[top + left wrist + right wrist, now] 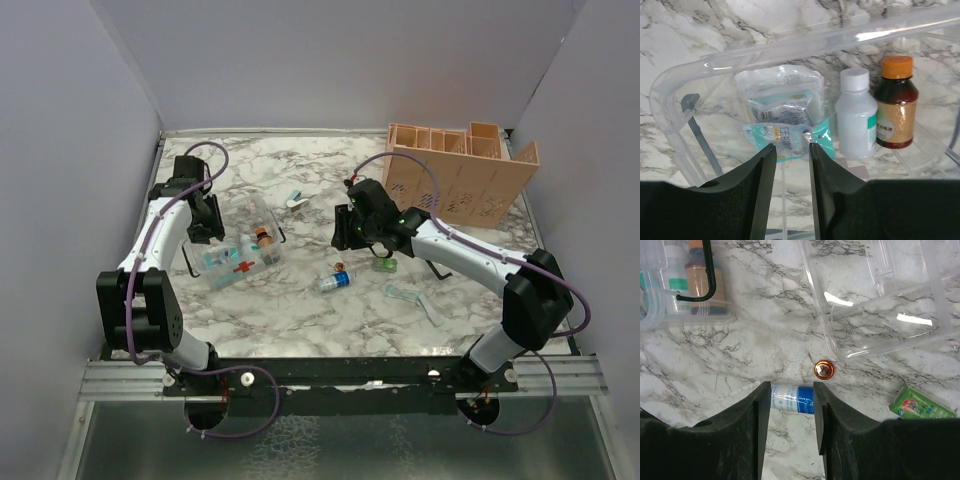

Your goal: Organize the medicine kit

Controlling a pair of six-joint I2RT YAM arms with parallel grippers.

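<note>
Right wrist, blue tube (792,398) below claw (791,386)

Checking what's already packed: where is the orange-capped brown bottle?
In the left wrist view, the brown bottle sits inside the clear plastic box, toward the right of the picture, right beside the white bottle.

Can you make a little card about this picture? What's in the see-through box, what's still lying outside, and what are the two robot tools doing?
In the clear box: white bottle, brown bottle with an orange cap, sachets
Still loose: blue-and-white tube, green packet, round orange thing
Clear lid: lying off the box
Left tool: open, over the box
Right tool: open, above the tube
Back right: peach rack
</note>
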